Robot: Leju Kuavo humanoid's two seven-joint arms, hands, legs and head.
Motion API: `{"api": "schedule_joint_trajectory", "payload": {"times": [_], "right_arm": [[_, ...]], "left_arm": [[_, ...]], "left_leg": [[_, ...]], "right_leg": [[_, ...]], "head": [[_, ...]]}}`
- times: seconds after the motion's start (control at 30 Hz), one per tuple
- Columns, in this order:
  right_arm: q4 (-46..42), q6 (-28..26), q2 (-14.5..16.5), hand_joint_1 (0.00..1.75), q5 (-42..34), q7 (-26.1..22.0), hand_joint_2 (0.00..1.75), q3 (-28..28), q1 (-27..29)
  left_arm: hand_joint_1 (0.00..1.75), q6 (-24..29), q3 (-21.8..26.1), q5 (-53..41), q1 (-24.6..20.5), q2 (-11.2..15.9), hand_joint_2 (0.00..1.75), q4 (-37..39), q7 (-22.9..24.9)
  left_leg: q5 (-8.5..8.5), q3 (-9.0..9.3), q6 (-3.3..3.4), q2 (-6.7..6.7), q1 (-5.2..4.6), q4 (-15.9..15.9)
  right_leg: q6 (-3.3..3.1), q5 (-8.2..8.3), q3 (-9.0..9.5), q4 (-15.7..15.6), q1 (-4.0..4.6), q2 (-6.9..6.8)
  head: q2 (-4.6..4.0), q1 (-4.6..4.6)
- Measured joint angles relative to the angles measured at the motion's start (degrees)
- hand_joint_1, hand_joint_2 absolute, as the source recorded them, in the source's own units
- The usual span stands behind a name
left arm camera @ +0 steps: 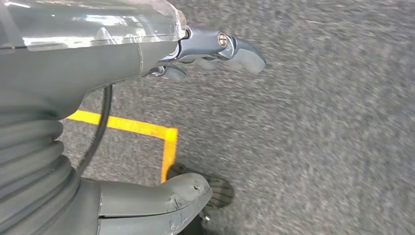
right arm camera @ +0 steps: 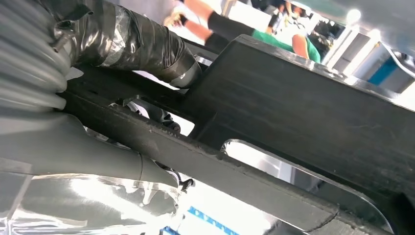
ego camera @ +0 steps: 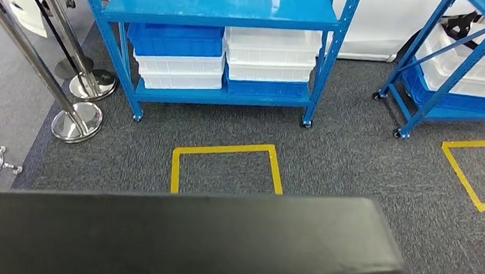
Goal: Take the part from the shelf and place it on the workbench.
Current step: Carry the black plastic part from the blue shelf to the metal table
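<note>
A large flat black part (ego camera: 173, 236) stretches across the near edge of the head view, above the carpet. Up close in the right wrist view, the same black part (right arm camera: 303, 107) has a long slot through it, and my right hand (right arm camera: 73, 142) grips it, with its taped thumb (right arm camera: 132, 39) lying along one edge. My left hand (left arm camera: 147, 54) hangs over the grey carpet with its thumb (left arm camera: 181, 193) and fingers (left arm camera: 235, 49) apart and nothing between them.
A blue shelf (ego camera: 223, 11) with blue and white bins (ego camera: 269, 60) stands ahead, and a second blue shelf (ego camera: 466, 83) at right. Yellow taped squares (ego camera: 224, 165) mark the carpet. Chrome stanchions (ego camera: 74, 120) stand at left. A person in green (right arm camera: 274, 39) is behind the part.
</note>
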Motion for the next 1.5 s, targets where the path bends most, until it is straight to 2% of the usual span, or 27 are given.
{"api": "schedule_joint_trajectory", "payload": {"times": [0.03, 0.07, 0.13, 0.2, 0.27, 0.33, 0.4, 0.43, 0.5, 0.57, 0.6, 0.63, 0.7, 0.73, 0.83, 0.9, 0.97, 1.03, 1.1, 1.13, 1.2, 1.23, 1.27, 1.33, 1.37, 1.43, 1.5], "right_arm": [[0.09, -0.01, -0.13, 1.75, 0.07, 0.0, 1.75, -0.03, 0.0], [0.19, -0.01, -0.25, 1.75, 0.12, 0.0, 1.75, -0.04, 0.0], [0.33, -0.01, -0.41, 1.75, 0.17, 0.0, 1.75, -0.05, 0.0], [0.35, -0.01, -0.51, 1.75, 0.21, 0.07, 1.75, -0.06, -0.03], [0.34, 0.01, -0.58, 1.75, 0.13, 0.3, 1.75, -0.09, -0.1], [0.37, 0.17, -0.67, 1.75, -0.41, 0.69, 1.75, -0.13, -0.13], [0.41, 0.41, -0.72, 1.75, -1.08, 1.04, 1.75, -0.14, -0.08], [0.45, 0.49, -0.73, 1.75, -1.29, 1.15, 1.75, -0.14, -0.02], [0.56, 0.5, -0.74, 1.75, -1.56, 1.25, 1.75, -0.14, 0.1], [0.62, 0.49, -0.76, 1.75, -1.69, 1.28, 1.75, -0.14, 0.22], [0.64, 0.49, -0.76, 1.75, -1.71, 1.3, 1.75, -0.14, 0.26], [0.65, 0.5, -0.76, 1.75, -1.73, 1.31, 1.75, -0.14, 0.27], [0.66, 0.5, -0.76, 1.75, -1.78, 1.28, 1.75, -0.14, 0.26], [0.65, 0.5, -0.76, 1.75, -1.8, 1.27, 1.75, -0.14, 0.24], [0.62, 0.5, -0.73, 1.75, -1.81, 1.2, 1.75, -0.14, 0.19], [0.6, 0.5, -0.72, 1.75, -1.81, 1.15, 1.75, -0.14, 0.16], [0.58, 0.49, -0.76, 1.75, -1.81, 1.11, 1.75, -0.14, 0.2], [0.56, 0.42, -0.82, 1.75, -1.74, 1.11, 1.75, -0.14, 0.26], [0.55, 0.25, -0.88, 1.75, -1.46, 1.11, 1.75, -0.14, 0.31], [0.55, 0.14, -0.91, 1.75, -1.22, 1.09, 1.75, -0.14, 0.35], [0.54, -0.22, -0.97, 1.75, -0.62, 0.91, 1.75, -0.14, 0.4], [0.52, -0.42, -0.98, 1.75, -0.27, 0.73, 1.75, -0.14, 0.41], [0.47, -0.58, -0.99, 1.75, 0.04, 0.52, 1.75, -0.14, 0.36], [0.27, -0.73, -1.01, 1.75, 0.45, 0.2, 1.75, -0.17, 0.25], [0.16, -0.73, -1.02, 1.75, 0.52, 0.13, 1.75, -0.19, 0.21], [0.02, -0.77, -1.04, 1.75, 0.71, 0.06, 1.75, -0.23, 0.19], [-0.11, -0.95, -1.07, 1.75, 1.22, 0.05, 1.75, -0.26, 0.16]], "left_arm": [[0.0, 0.0, 0.0, 0.0, 0.01, 0.0, 1.75, 0.0, -0.02], [0.0, 0.0, 0.0, 0.0, 0.04, -0.01, 1.75, 0.0, -0.03], [0.0, 0.0, 0.0, 0.0, 0.13, -0.01, 1.75, 0.0, -0.03], [0.0, -0.01, 0.0, 0.0, 0.14, -0.04, 1.75, 0.0, -0.03], [0.0, 0.0, 0.0, 0.05, 0.02, -0.06, 1.75, 0.0, -0.03], [0.0, 0.04, 0.02, 0.14, 0.07, 0.01, 1.75, 0.0, 0.07], [0.0, 0.1, 0.08, 0.16, 0.35, 0.11, 1.75, 0.0, 0.22], [0.0, 0.14, 0.11, 0.17, 0.53, 0.11, 1.75, 0.01, 0.28], [0.0, 0.19, 0.18, 0.17, 0.72, 0.11, 1.75, 0.03, 0.4], [0.0, 0.19, 0.24, 0.19, 0.55, 0.1, 1.75, 0.04, 0.45], [0.0, 0.18, 0.26, 0.18, 0.42, 0.1, 1.75, 0.04, 0.44], [0.0, 0.17, 0.27, 0.18, 0.34, 0.1, 1.75, 0.04, 0.43], [0.0, 0.16, 0.32, 0.17, 0.31, 0.11, 1.75, 0.04, 0.35], [0.0, 0.17, 0.34, 0.17, 0.27, 0.2, 1.75, 0.04, 0.31], [0.0, 0.19, 0.38, 0.16, -0.08, 0.54, 1.75, 0.04, 0.2], [0.0, 0.19, 0.43, 0.17, -0.18, 0.64, 1.75, 0.04, 0.11], [0.0, 0.19, 0.5, 0.17, -0.11, 0.66, 1.75, 0.04, 0.1], [0.0, 0.21, 0.52, 0.17, -0.08, 0.56, 1.75, 0.04, 0.1], [0.0, 0.33, 0.54, 0.17, -0.04, 0.4, 1.75, 0.04, 0.22], [0.0, 0.42, 0.54, 0.17, -0.01, 0.32, 1.75, 0.04, 0.31], [0.0, 0.52, 0.56, 0.17, 0.03, 0.15, 1.75, 0.04, 0.42], [0.0, 0.55, 0.57, 0.18, 0.05, 0.09, 1.75, 0.04, 0.43], [0.0, 0.56, 0.58, 0.18, 0.06, 0.04, 1.75, 0.04, 0.42], [0.0, 0.57, 0.59, 0.2, 0.06, -0.02, 1.75, 0.04, 0.39], [0.0, 0.58, 0.6, 0.21, 0.05, -0.05, 1.75, 0.04, 0.37], [0.0, 0.64, 0.64, 0.22, 0.1, -0.07, 1.75, 0.04, 0.34], [0.0, 0.67, 0.76, 0.23, 0.24, -0.09, 1.75, 0.04, 0.33]], "left_leg": [[0.87, -1.1, 0.1, -0.28, -0.05, 0.06], [1.72, -2.24, 0.06, -0.64, -0.11, 0.16], [3.3, -4.63, -0.19, -1.52, -0.18, 0.55], [4.65, -6.78, -0.64, -2.57, -0.15, 1.17], [5.75, -8.08, -1.17, -3.49, -0.3, 1.77], [6.95, -8.67, -1.88, -4.35, -0.38, 1.76], [7.93, -9.06, -2.55, -5.08, -0.15, 1.42], [7.33, -9.41, -2.76, -4.56, -0.11, 1.78], [2.93, -10.76, -3.06, -2.4, -0.06, 5.22], [-3.1, -12.44, -3.38, -0.47, -0.09, 12.48], [-4.63, -12.9, -3.5, -0.16, -0.06, 16.2], [-4.59, -12.77, -3.53, -0.06, -0.06, 18.76], [-1.53, -9.81, -3.2, -0.05, -0.14, 18.68], [-0.49, -6.71, -2.72, -0.07, -0.28, 15.64], [-3.19, 2.95, -1.3, 0.02, -0.89, 2.86], [-3.76, 4.33, -0.88, 0.06, -1.2, -0.28], [-2.29, 3.62, -0.23, 0.28, -1.05, -1.0], [-0.63, 2.18, 0.39, 0.56, -0.75, -1.52], [0.69, 0.2, 0.65, 0.68, -0.74, -1.45], [1.33, -0.77, 0.56, 0.75, -0.71, -1.34], [2.56, -2.79, 0.1, 0.91, -0.51, -0.82], [2.99, -3.79, -0.2, 0.95, -0.35, -0.31], [3.27, -4.71, -0.54, 0.95, -0.25, 0.34], [3.5, -6.0, -1.23, 0.89, -0.26, 1.9], [3.63, -6.39, -1.59, 0.85, -0.33, 2.4], [3.99, -6.88, -2.38, 0.82, -0.23, 2.85], [2.5, -7.73, -3.04, 0.8, 0.06, 4.46]], "right_leg": [[0.02, -2.54, -0.65, 3.77, -0.01, 0.12], [0.01, -3.64, -0.9, 6.98, -0.01, 0.19], [-0.2, -1.41, 1.04, 8.49, -0.01, 0.46], [-0.79, 0.93, 6.7, 2.62, -0.03, 2.11], [-1.32, -0.5, 12.57, -5.61, -0.01, 4.43], [-1.53, -1.73, 14.42, -9.03, 0.2, 4.92], [-1.93, -1.02, 13.77, -8.96, 0.21, 4.1], [-2.3, -0.44, 13.3, -9.05, 0.16, 3.67], [-3.0, 0.93, 11.91, -9.18, 0.09, 2.73], [-3.28, 2.32, 10.0, -8.95, 0.41, 1.82], [-3.29, 3.0, 8.93, -8.75, 0.54, 1.37], [-3.27, 3.62, 7.84, -8.53, 0.65, 0.98], [-3.2, 4.81, 5.68, -7.93, 0.93, 0.46], [-3.16, 5.37, 4.78, -7.62, 1.02, 0.29], [-2.62, 6.97, 3.59, -7.3, 1.2, -0.1], [-1.92, 8.17, 3.6, -7.71, 1.01, -0.31], [-1.23, 7.96, 3.27, -7.63, 0.89, -0.17], [-0.61, 3.38, 2.13, -4.41, 0.76, 0.19], [-0.03, -2.07, 0.48, 2.44, 0.41, 0.39], [0.27, -2.69, -0.09, 5.77, 0.2, 0.4], [0.84, 0.25, 0.66, 8.39, -0.31, 0.39], [1.11, 2.13, 2.65, 6.55, -0.61, 0.38], [1.36, 2.69, 5.52, 2.96, -0.86, 0.39], [1.14, 0.61, 10.98, -4.91, -0.88, 0.55], [0.79, -0.81, 12.25, -7.07, -0.74, 0.65], [-0.32, -1.47, 12.32, -7.99, -0.59, 0.67], [-1.37, -0.79, 11.74, -7.93, -0.55, 0.57]], "head": [[0.0, 0.0], [0.0, -0.01], [0.0, -0.01], [0.01, -0.02], [0.01, -0.02], [0.01, -0.01], [0.01, -0.01], [0.02, -0.02], [0.01, -0.03], [0.01, -0.03], [0.01, -0.04], [0.0, -0.04], [0.01, -0.05], [0.01, -0.04], [0.0, -0.04], [0.0, -0.03], [0.01, -0.04], [0.01, -0.04], [0.01, -0.03], [0.01, -0.03], [0.01, -0.03], [0.01, -0.03], [0.01, -0.03], [0.01, -0.04], [0.0, -0.05], [0.0, -0.05], [0.01, -0.05]]}}
